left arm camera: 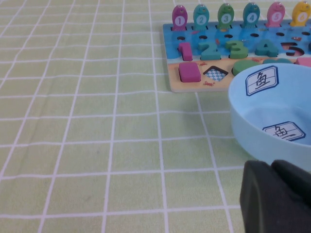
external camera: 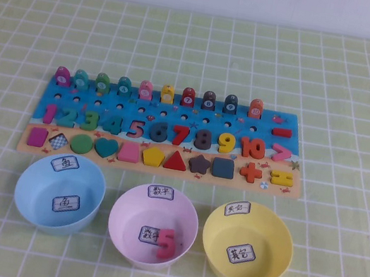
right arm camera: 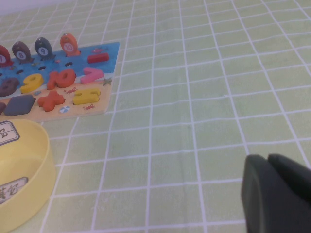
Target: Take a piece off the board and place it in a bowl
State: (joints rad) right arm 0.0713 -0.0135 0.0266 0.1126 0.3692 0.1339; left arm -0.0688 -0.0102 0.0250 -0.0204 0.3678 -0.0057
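Neither arm shows in the high view. The left pincer (left arm camera: 277,194) is just a dark lump cut off at the corner of its wrist view, so its fingers can't be read. Same deal with the right pincer (right arm camera: 277,194). The light blue bowl (left arm camera: 272,104) runs off the edge there, the yellow bowl (right arm camera: 22,170) too. The board (right arm camera: 73,82) is only partly in frame.

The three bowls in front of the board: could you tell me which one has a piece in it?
The pink-lilac bowl in the middle holds the pink-red digit 5. The light blue bowl and yellow bowl show only labels. Left gripper and right gripper are parked nearby.
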